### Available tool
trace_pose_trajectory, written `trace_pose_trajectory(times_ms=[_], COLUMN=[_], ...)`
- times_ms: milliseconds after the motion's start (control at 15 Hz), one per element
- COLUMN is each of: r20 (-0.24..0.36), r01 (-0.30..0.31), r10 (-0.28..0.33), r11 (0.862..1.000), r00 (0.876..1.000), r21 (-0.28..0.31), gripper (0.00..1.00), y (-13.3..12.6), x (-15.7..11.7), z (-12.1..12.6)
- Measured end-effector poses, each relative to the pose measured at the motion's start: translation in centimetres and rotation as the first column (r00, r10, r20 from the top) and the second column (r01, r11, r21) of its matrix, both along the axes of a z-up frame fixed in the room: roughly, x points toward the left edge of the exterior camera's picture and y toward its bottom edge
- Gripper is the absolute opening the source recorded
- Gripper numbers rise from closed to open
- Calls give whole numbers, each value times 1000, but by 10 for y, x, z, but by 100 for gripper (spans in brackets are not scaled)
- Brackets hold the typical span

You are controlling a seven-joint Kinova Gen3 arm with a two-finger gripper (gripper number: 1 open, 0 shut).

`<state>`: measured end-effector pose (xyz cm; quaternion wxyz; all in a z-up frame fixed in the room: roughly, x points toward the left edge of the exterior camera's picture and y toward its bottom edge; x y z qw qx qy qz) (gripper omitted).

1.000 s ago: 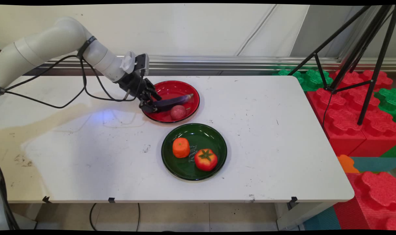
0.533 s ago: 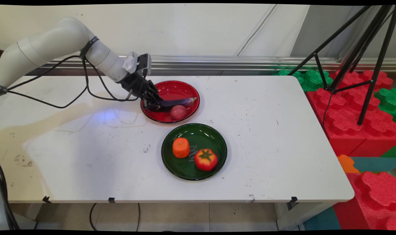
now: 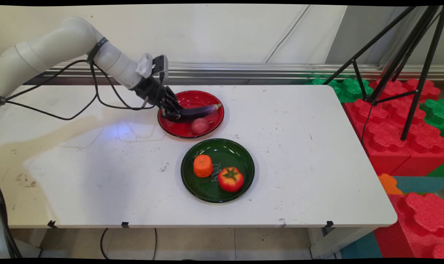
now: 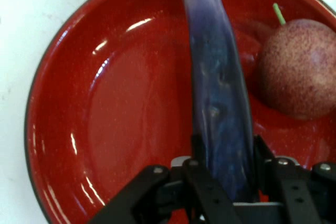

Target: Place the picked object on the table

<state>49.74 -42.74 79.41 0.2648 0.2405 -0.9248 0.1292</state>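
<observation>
My gripper [image 3: 173, 114] [image 4: 224, 174] is shut on the thick end of a long purple eggplant [image 3: 198, 111] [image 4: 218, 108]. It holds the eggplant just above the red plate [image 3: 207, 96] [image 4: 105, 119] at the back of the table, with the eggplant's pale tip pointing right. A round, speckled dark red fruit [image 3: 200, 125] [image 4: 299, 66] with a green stem lies in the same plate beside the eggplant.
A dark green plate [image 3: 240, 154] in front of the red one holds a blocky orange [image 3: 203, 165] piece of food and a red tomato [image 3: 230, 179]. Black cables hang from the arm over the table's left. A black tripod and red and green foam blocks stand at the right.
The gripper closed on the eggplant's thick end and raised it a little off the red plate. The eggplant's tip now sits higher.
</observation>
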Motion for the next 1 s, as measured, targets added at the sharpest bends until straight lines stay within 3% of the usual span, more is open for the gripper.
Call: trace_pose_trajectory(times_ms=[600, 1000], r20=[-47, -56], r01=[-14, 2], r10=[12, -7], r11=[999, 996], r00=[999, 998], r21=[-49, -86], gripper=[0, 0], y=[19, 46], x=[21, 43], z=[39, 74])
